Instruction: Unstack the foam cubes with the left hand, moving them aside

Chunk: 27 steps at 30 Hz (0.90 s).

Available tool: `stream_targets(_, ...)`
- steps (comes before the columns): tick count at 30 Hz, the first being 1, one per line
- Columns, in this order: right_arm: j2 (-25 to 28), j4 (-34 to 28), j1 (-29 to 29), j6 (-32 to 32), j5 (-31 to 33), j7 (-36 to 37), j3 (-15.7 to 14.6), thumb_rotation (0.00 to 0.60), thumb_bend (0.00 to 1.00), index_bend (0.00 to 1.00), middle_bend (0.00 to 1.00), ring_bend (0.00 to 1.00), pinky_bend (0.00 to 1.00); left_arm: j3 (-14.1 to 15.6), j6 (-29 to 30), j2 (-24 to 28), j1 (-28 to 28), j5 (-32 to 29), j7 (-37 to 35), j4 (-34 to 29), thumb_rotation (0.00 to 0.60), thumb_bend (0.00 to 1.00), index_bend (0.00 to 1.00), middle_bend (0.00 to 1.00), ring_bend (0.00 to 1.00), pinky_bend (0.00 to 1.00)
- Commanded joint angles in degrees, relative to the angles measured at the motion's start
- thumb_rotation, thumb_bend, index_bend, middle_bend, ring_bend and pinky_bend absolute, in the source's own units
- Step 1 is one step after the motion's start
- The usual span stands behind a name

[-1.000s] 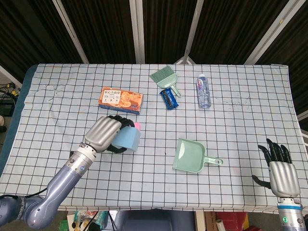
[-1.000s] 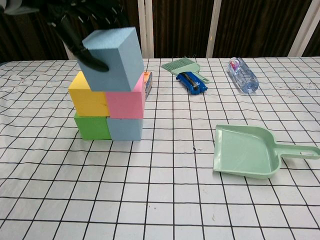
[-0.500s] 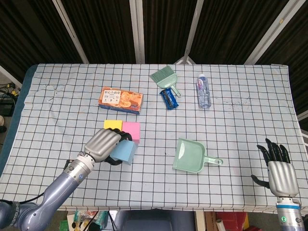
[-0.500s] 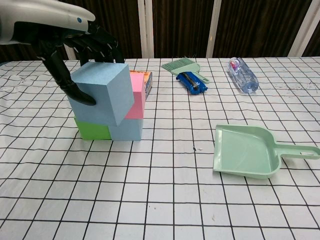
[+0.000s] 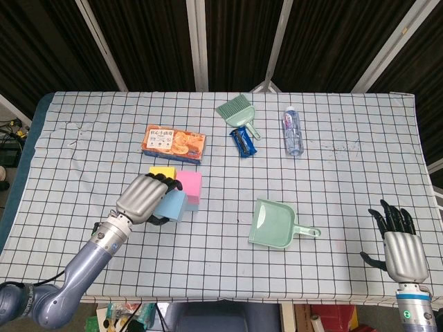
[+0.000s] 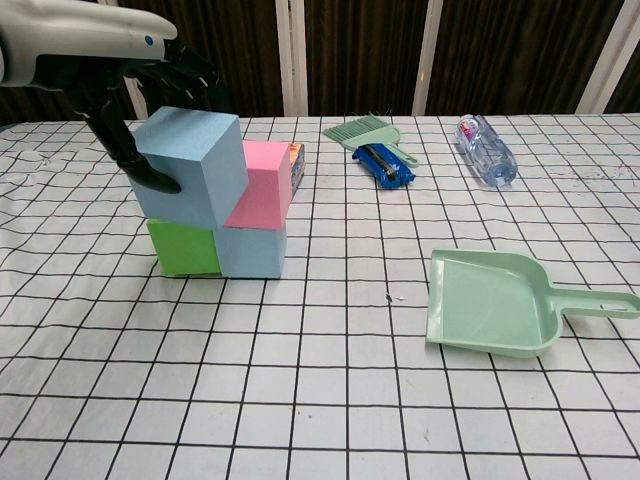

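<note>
My left hand [image 5: 142,198] [image 6: 110,60] grips a light blue foam cube [image 6: 190,167] [image 5: 171,205] and holds it in the air, in front of the stack's left side. The stack shows a pink cube [image 6: 262,192] [image 5: 189,183] on a second light blue cube [image 6: 252,252], with a green cube [image 6: 184,247] beside that one. A yellow cube [image 5: 161,171] peeks out behind the hand in the head view; the chest view hides it. My right hand [image 5: 401,245] hovers open at the near right edge, far from the cubes.
A green dustpan [image 6: 495,303] [image 5: 275,223] lies right of the stack. Behind are an orange snack box [image 5: 174,143], a small green brush [image 5: 236,113], a blue packet [image 5: 243,142] and a lying water bottle [image 5: 293,131]. The table's [image 5: 346,194] near edge runs close to the right hand.
The left hand already held the light blue cube above the stack, brought it down and forward, then shifted it left in front of the yellow cube. The right hand stayed put.
</note>
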Motion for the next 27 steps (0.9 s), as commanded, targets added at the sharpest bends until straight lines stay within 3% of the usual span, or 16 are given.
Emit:
stream_targets(1, 0.07, -0.01, 0.0, 0.0, -0.22, 0.27, -0.11, 0.6, 0.12, 0.18, 0.03, 0.07, 0.0, 0.68, 3.56, -3.6, 1.11, 2.98, 3.26, 5.38, 0.6, 0.29, 0.31, 0.4, 0.3, 0.36)
stream_targets(5, 0.19, -0.08, 0.12, -0.27, -0.23, 0.61, -0.13, 0.6, 0.12, 0.18, 0.03, 0.07, 0.0, 0.62, 7.28, -5.81, 0.83, 5.01, 9.57, 10.27, 0.6, 0.29, 0.32, 0.4, 0.3, 0.35)
stream_targets(15, 0.46, 0.07, 0.23, -0.43, -0.36, 1.41, -0.11, 0.6, 0.12, 0.18, 0.03, 0.07, 0.0, 1.81, 17.1, -7.94, 1.57, 17.34, 24.27, 21.23, 0.6, 0.27, 0.32, 0.4, 0.3, 0.34)
stream_targets(21, 0.75, -0.02, 0.15, -0.34, -0.42, 1.86, -0.14, 0.6, 0.12, 0.18, 0.03, 0.07, 0.0, 1.91, 20.6, -5.5, 5.31, 22.63, 20.64, 16.04, 0.6, 0.27, 0.32, 0.4, 0.3, 0.34)
stream_targets(24, 0.95, -0.08, 0.05, -0.15, -0.42, 2.33, -0.07, 0.6, 0.12, 0.18, 0.03, 0.07, 0.0, 4.38, 24.39, -3.24, 9.12, 27.03, 20.15, 12.45, 0.6, 0.27, 0.32, 0.4, 0.3, 0.34)
stream_targets(27, 1.14, -0.1, -0.06, -0.05, -0.47, 2.77, -0.09, 0.6, 0.12, 0.18, 0.03, 0.07, 0.0, 8.77, 28.11, -0.62, 14.88, 29.82, 17.22, 8.44, 0.6, 0.26, 0.31, 0.39, 0.3, 0.34)
